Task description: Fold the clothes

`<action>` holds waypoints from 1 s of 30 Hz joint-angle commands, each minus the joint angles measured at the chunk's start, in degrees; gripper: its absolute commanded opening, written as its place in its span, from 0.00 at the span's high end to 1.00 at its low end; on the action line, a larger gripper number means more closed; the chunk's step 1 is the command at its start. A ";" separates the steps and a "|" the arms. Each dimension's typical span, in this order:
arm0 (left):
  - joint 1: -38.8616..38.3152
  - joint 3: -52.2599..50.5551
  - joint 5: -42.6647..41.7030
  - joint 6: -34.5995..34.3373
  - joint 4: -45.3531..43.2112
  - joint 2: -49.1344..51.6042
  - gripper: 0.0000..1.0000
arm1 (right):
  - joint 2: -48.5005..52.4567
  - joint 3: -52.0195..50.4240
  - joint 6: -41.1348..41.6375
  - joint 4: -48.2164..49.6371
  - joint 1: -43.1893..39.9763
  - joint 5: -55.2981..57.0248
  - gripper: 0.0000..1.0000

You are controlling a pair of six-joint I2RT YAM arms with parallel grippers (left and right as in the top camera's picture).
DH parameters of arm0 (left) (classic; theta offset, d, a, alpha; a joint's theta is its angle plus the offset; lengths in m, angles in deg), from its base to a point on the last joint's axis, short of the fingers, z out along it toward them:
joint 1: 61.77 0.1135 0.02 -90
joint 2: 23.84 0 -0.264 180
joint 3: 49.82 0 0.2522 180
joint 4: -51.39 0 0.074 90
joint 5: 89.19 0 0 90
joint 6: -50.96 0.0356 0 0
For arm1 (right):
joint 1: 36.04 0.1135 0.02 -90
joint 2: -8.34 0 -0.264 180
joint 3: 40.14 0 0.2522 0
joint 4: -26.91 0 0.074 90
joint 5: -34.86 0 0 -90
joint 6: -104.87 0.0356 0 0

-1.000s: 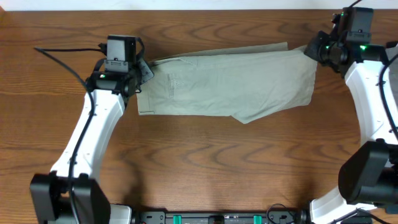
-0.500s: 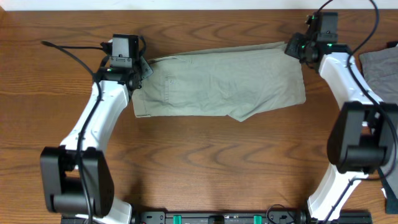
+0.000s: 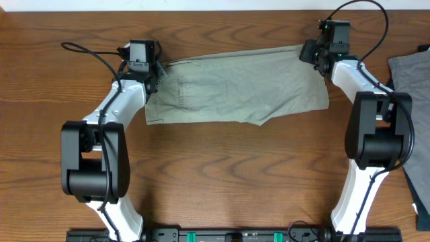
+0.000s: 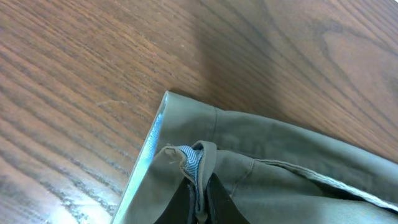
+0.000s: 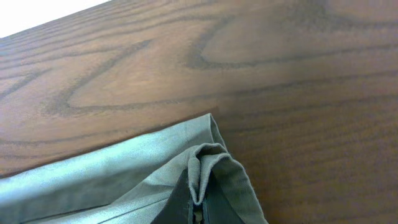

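Note:
The khaki shorts (image 3: 242, 87) lie stretched sideways across the far middle of the wooden table, folded lengthwise, waistband to the left. My left gripper (image 3: 155, 72) is shut on the waistband's far left corner. In the left wrist view the dark fingertips (image 4: 200, 200) pinch a fold showing striped blue lining of the shorts (image 4: 286, 180). My right gripper (image 3: 311, 52) is shut on the far right hem corner. In the right wrist view its jaws (image 5: 199, 208) clamp a bunched ridge of the shorts (image 5: 118, 180).
A plain grey garment (image 3: 411, 70) lies at the table's right edge and runs down past the right arm. The table's far edge (image 3: 215, 8) runs just behind both grippers. Bare wood (image 3: 235, 175) fills the near half between the arm bases.
The right gripper has carried its hem corner leftward, so the shorts are less stretched and their right edge sits further in. The left gripper lowered toward the table. Both grips held.

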 commanded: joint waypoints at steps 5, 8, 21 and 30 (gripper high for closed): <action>5.20 1.16 5.99 0.39 -0.79 5.07 0.94 | 0.57 1.42 -2.58 1.18 -1.11 9.42 0.99; 5.27 1.16 5.95 0.39 -1.64 6.45 0.94 | 1.01 1.42 -2.54 1.75 -1.05 9.42 0.93; 5.31 4.09 -2.86 10.05 -7.45 -4.57 0.23 | -2.60 6.10 -6.80 -3.89 -0.90 1.29 0.01; 4.72 4.07 -10.86 10.01 6.10 -14.60 0.94 | -9.79 9.40 -7.06 -23.50 2.95 -6.67 0.88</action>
